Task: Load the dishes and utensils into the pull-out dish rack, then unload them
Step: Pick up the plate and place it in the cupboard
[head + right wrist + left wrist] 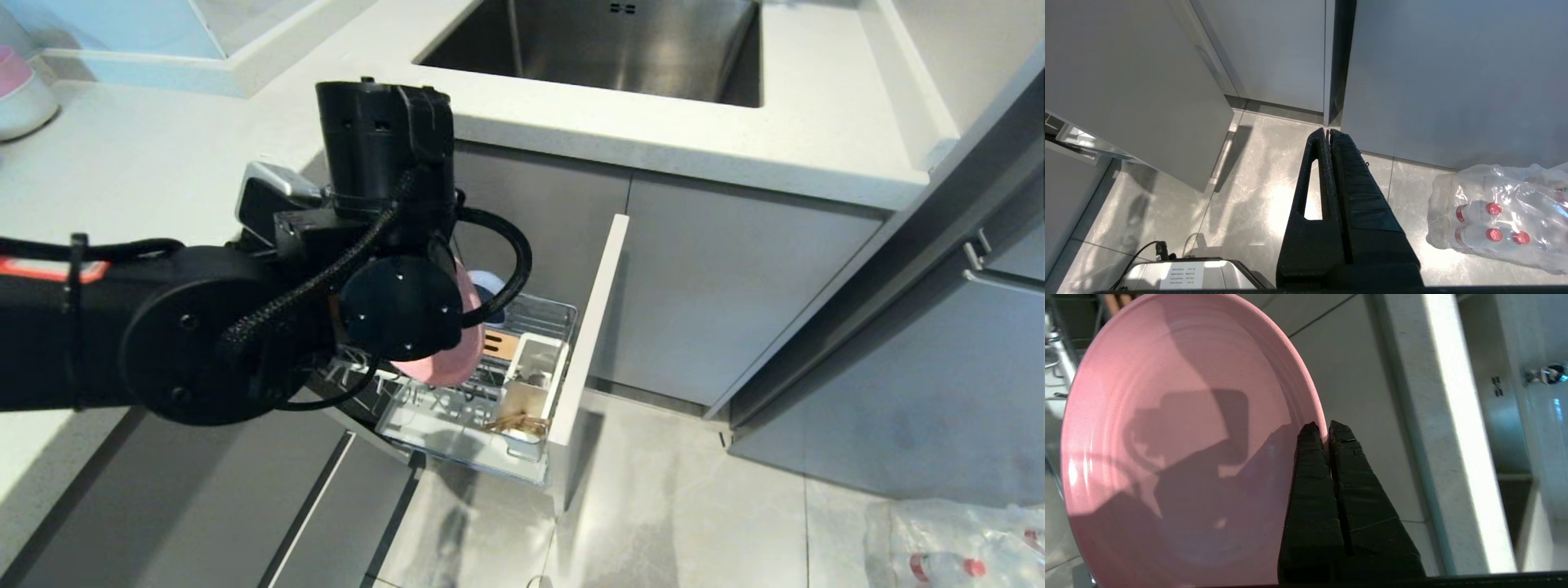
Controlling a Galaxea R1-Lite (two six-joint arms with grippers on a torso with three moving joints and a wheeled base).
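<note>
Above the pull-out dish rack point(482, 408), left of its grey front panel point(589, 327) | left tool point(1327, 426) pinched on the rim of the pink plate point(1180, 449), plate tilted on edge over the wire basket | blue bowl point(488, 286) behind the plate | caddy point(535, 384) beside the panel | right tool point(1328, 131) closed, empty, over the floor point(1249, 196) near bottled water point(1498, 216).

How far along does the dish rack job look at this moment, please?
The pull-out dish rack is open, with chopsticks in its caddy and the blue bowl at the back. The left gripper pinches the pink plate by its rim above the rack; loading or unloading is unclear. The right gripper hangs idle.
</note>
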